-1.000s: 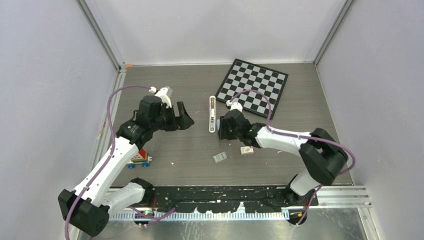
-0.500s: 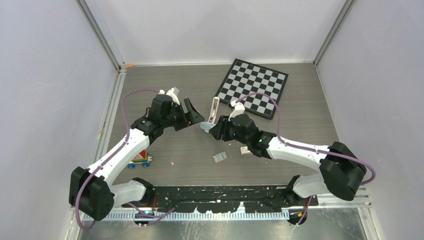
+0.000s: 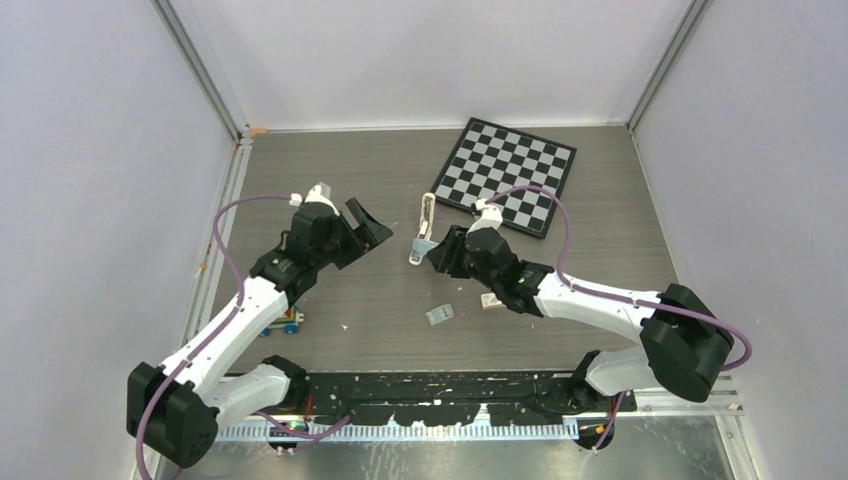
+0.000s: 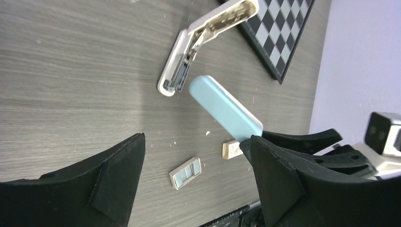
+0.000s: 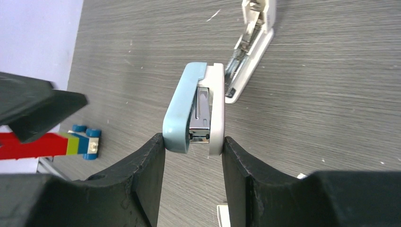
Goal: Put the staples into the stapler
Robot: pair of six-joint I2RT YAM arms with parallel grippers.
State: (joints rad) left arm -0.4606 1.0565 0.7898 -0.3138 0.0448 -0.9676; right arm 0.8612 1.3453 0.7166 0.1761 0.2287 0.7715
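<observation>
Nearest, lower middle of the overhead view: the staples [image 3: 440, 314], a small silvery block lying loose on the table [image 3: 600, 200], with the little white box [image 3: 492, 300] just to the right and apart from it. Box contents: impossible to tell. Lower left, beside the left arm: a toy car [image 3: 285, 321], no part of the job.

Further up, centre of frame: right gripper [image 5: 193, 140] clamped on the blue-and-white stapler [image 5: 196, 106], raised at a tilt and apparently off the surface. Blue lid shut over the metal magazine, so no way in for staples yet. To its left: left gripper [image 4: 195, 139] spread wide, grasping nothing, facing the held stapler across a gap.

Step in hand, by the look of it: moving the blue-and-white stapler aside, staples not yet touched. Next move likely calls for carrying the held stapler off to the right and letting it go, then fetching the block from the lower middle.

Just beyond: an open white stapler [image 5: 250, 49], flat on the table, magazine channel exposed; too small to tell whether loaded. Farthest, upper right of centre: a chessboard [image 3: 505, 175].
</observation>
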